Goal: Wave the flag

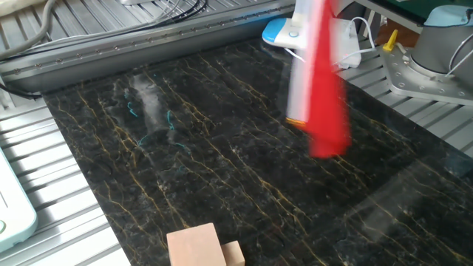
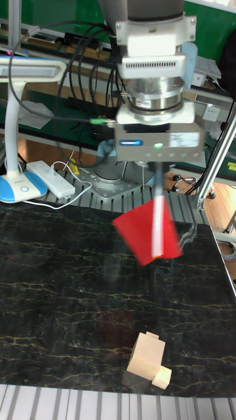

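Note:
The flag (image 1: 325,89) hangs above the dark marble tabletop (image 1: 185,170), blurred by motion. In the fixed view it is toward the right rear, nearly edge-on, with its red sheet pointing down. In the tall fixed view the red sheet (image 2: 145,236) spreads left of the thin white stick (image 2: 158,223), which drops from under my gripper (image 2: 160,165). The gripper is shut on the top of the stick, well above the table. Its fingers are mostly hidden under the grey wrist body. The gripper itself is out of the fixed view.
Pale wooden blocks (image 1: 203,247) (image 2: 149,357) lie at the table's near edge. A blue-and-white lamp base (image 1: 294,31) and a white power adapter (image 1: 344,41) sit at the back. The arm's base (image 1: 436,52) stands at the right. A white tray (image 1: 11,214) is at the far left.

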Robot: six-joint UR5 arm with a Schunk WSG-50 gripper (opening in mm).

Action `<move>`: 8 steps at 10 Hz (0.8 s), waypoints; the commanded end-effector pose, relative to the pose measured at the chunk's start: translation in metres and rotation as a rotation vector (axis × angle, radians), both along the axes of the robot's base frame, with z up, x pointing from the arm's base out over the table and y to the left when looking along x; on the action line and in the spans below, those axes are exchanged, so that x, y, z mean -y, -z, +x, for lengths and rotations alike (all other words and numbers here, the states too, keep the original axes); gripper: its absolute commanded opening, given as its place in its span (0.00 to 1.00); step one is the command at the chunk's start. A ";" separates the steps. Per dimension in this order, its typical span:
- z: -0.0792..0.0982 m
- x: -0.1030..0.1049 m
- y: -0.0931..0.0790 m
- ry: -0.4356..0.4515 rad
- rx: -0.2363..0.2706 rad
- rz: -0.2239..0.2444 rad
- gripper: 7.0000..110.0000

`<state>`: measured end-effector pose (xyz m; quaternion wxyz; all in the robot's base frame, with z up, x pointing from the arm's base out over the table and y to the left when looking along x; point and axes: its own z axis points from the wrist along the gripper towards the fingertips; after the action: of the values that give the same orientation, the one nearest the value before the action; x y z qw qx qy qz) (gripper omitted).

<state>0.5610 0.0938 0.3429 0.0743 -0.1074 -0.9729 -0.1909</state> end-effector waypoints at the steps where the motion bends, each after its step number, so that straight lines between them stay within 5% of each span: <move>1: -0.005 0.000 -0.001 0.006 -0.031 -0.007 0.00; 2: -0.002 0.042 0.015 -0.076 -0.003 -0.179 0.00; 3: -0.016 0.072 0.021 -0.155 -0.061 -0.292 0.00; 4: -0.034 0.076 0.020 -0.195 -0.145 -0.299 0.00; 5: -0.040 0.094 0.021 -0.245 -0.180 -0.354 0.00; 8: -0.030 0.151 0.019 -0.344 -0.168 -0.567 0.00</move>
<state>0.5282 -0.0185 0.3186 0.1465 -0.0104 -0.9884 0.0388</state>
